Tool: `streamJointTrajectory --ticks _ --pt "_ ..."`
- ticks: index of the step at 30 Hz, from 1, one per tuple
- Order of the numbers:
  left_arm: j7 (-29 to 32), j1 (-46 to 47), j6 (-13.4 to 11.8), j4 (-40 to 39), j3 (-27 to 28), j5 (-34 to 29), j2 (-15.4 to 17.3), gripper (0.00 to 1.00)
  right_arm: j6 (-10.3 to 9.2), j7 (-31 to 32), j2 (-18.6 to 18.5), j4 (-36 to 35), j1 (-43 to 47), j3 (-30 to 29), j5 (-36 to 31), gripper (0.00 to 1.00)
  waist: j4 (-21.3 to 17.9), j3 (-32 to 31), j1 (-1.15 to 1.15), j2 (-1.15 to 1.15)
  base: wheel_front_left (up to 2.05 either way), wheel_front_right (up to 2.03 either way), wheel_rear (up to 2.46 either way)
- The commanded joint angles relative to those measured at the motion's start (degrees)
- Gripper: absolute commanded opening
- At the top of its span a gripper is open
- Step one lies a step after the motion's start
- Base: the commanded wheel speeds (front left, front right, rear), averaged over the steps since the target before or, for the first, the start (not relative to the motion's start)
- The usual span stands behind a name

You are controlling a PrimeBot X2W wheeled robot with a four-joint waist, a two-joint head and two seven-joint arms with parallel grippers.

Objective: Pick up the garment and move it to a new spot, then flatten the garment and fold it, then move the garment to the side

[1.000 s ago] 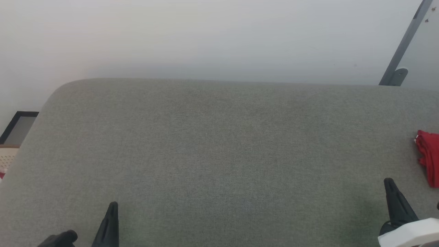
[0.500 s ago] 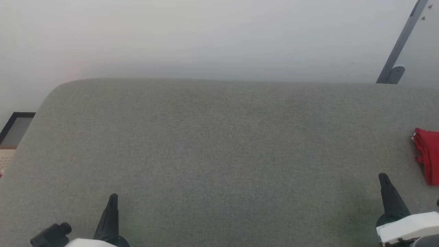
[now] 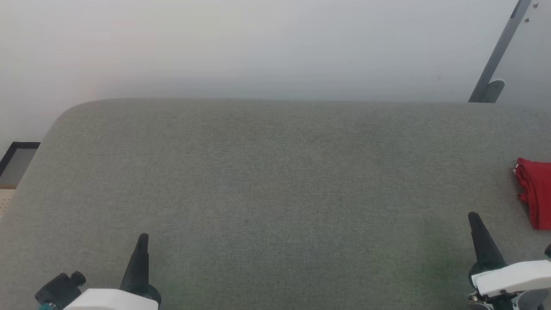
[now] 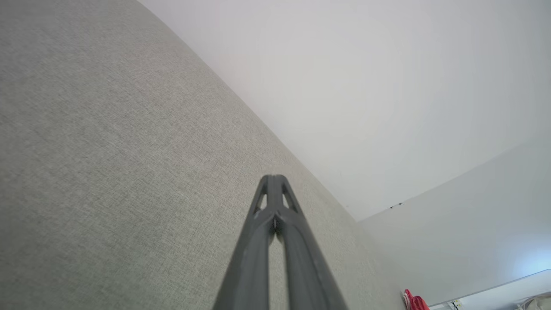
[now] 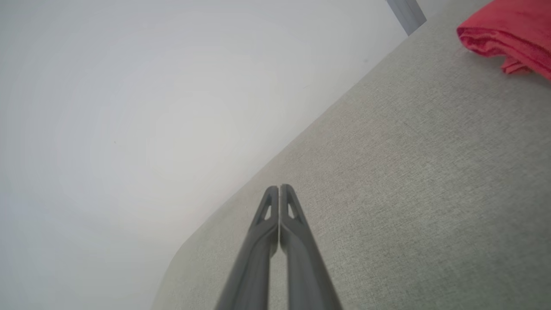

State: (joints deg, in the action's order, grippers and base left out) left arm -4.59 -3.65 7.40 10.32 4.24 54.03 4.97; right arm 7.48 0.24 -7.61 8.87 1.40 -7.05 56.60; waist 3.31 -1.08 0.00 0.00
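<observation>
Garment (image 3: 535,196): red, folded up, lying on the grey fabric surface (image 3: 275,172) at 3 o'clock in head view, cut off by the frame edge. Left tool (image 3: 143,239) at 7 o'clock, fingers pressed together, holding nothing. Right tool (image 3: 473,217) at 4 o'clock, closed too, empty. Garment sits at its 1 o'clock, near but not touching.
</observation>
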Motion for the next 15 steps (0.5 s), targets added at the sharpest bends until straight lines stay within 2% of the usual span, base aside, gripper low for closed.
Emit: streamJointTrajectory --ticks 1,15 --pt "0.40 1.64 0.06 -0.41 0.36 1.87 0.11 0.00 0.02 0.36 -0.10 -0.36 -1.55 -0.05 1.68 0.00 -0.06 0.02 0.00 0.00 0.00 0.00 0.00" --pt "2.78 3.72 0.08 0.54 0.65 10.51 -0.29 0.00 0.02 1.83 1.05 0.95 -3.11 0.08 9.69 0.00 -0.64 0.25 0.00 0.00 0.00 0.00 0.00"
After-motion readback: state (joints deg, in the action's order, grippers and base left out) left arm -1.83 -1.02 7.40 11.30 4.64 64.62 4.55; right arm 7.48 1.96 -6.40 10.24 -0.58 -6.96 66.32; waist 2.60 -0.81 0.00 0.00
